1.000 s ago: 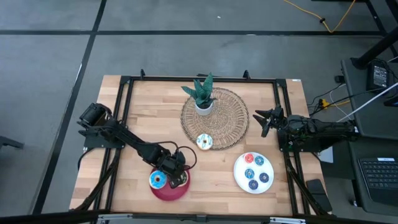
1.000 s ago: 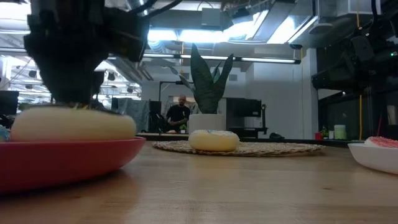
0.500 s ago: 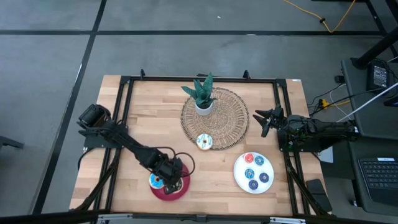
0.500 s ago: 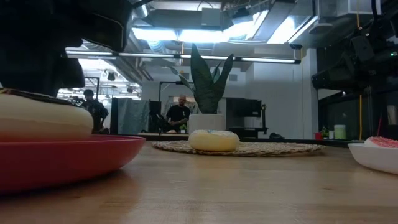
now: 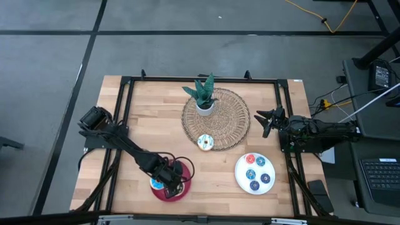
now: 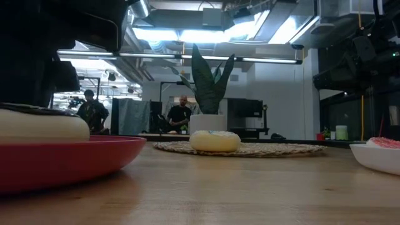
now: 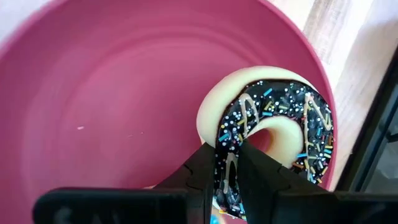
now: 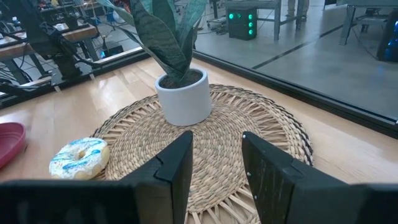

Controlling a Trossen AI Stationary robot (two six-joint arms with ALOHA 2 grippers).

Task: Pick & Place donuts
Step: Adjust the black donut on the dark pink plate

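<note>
On the wooden table [image 5: 137,119], the left gripper [image 7: 227,167] pinches the chocolate donut [image 7: 273,134] over the red plate's [image 7: 112,93] near-right spot; it should release gently. The right gripper [image 8: 216,160] waits open, far right.

Cream donut [image 6: 214,141] on woven mat [image 6: 250,149], red plate [image 6: 69,159] at left.

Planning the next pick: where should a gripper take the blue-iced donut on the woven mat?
Grip the blue-iced donut across its ring, coming from above: it lies flat on the mat near the edge, clear of the plant pot, so both sides are free.
</note>
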